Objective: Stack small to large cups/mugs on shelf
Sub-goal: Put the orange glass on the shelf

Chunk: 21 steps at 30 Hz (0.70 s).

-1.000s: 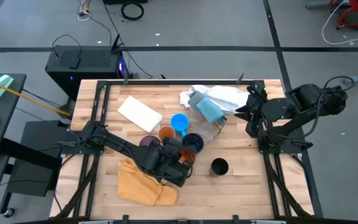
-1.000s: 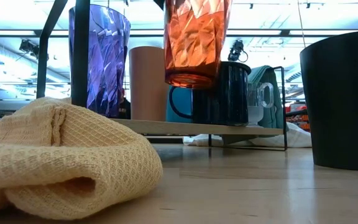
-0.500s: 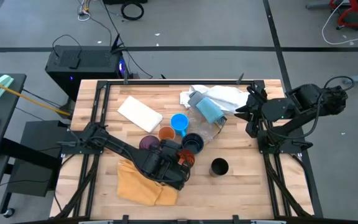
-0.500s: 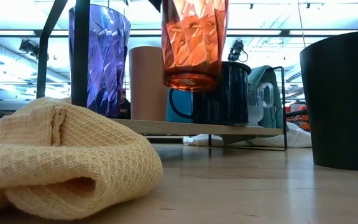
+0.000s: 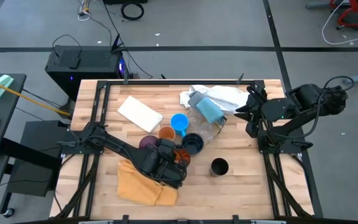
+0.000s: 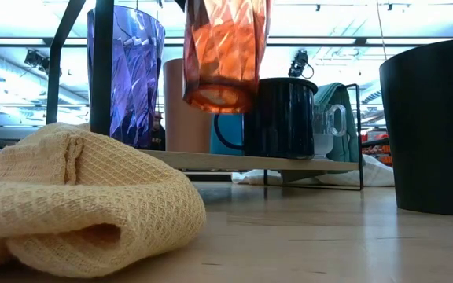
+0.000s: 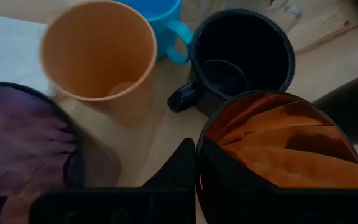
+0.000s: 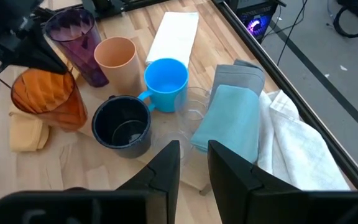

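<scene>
Robotics lab: framed wooden table [image 5: 235,186], floor cables [image 5: 98,15], computer tower [image 5: 82,62].

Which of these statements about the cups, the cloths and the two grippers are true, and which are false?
1. The left gripper holds the orange tumbler by its rim. True.
2. The tumbler rests on the table. False: in the low view it hangs tilted in the air.
3. The blue mug lies on its side. False: it stands upright, mouth up.
4. The black cup stands apart from the other cups. True.
5. The right gripper holds a cup. False: it holds nothing and waits at the table's right edge.
6. A yellow cloth lies near the table's front edge. True.
</scene>
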Motion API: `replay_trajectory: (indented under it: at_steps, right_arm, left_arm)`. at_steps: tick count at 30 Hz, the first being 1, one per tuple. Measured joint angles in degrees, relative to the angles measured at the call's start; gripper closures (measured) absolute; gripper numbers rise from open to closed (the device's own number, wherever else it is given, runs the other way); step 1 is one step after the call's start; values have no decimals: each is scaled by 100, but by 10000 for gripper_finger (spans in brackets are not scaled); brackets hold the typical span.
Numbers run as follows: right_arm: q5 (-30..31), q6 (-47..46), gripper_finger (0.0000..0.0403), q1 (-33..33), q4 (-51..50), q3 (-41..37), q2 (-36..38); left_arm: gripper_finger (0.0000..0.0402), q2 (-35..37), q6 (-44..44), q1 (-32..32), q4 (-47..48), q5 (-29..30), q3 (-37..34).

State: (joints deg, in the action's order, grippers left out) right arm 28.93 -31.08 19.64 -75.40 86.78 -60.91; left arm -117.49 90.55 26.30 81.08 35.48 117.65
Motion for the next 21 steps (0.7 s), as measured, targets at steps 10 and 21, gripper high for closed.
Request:
replay_trajectory:
  at_steps: [10,21]
  right_arm:
    - [0,130,314,0,2,0,0]
    - [0,128,314,0,4,0,0]
  left_arm:
    - [388,-55,223,2,282,322,166]
    - [388,-225,629,97,414,452,159]
